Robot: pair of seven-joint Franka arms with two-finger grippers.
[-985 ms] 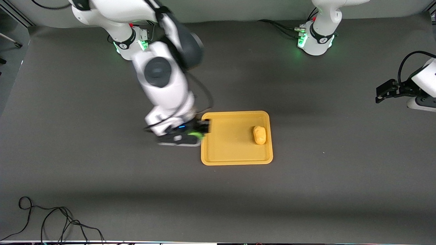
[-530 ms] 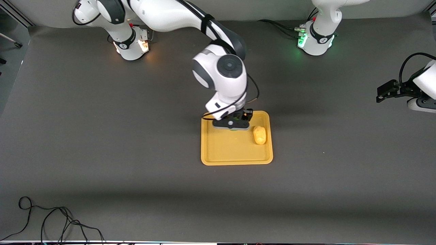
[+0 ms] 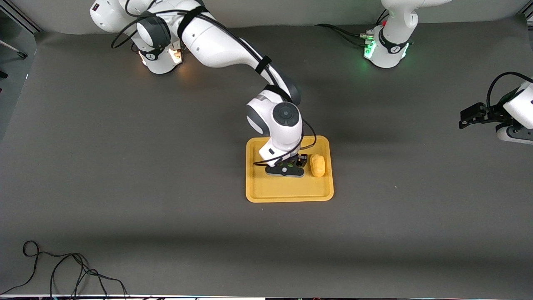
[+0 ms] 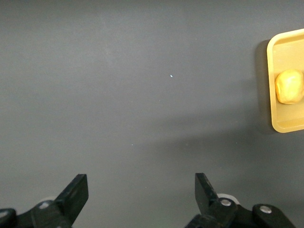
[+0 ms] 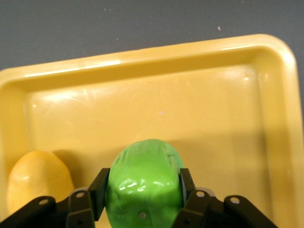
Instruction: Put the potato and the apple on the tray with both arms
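Apple (image 5: 142,183) clamped between the two fingers of the right gripper (image 3: 286,168), hanging low over the middle of the tray (image 3: 266,189). Green lump mostly hidden under the gripper from the front camera, plain in the right wrist view. Potato (image 3: 317,165) lying on the tray at three o'clock of the apple, just beside it, toward the left arm's end. Tray flat on the dark bench (image 3: 125,166), mid-bench. Left gripper (image 4: 140,199) waiting out over bare bench at the left arm's end, well apart from the tray, fingers spread wide, holding nothing.
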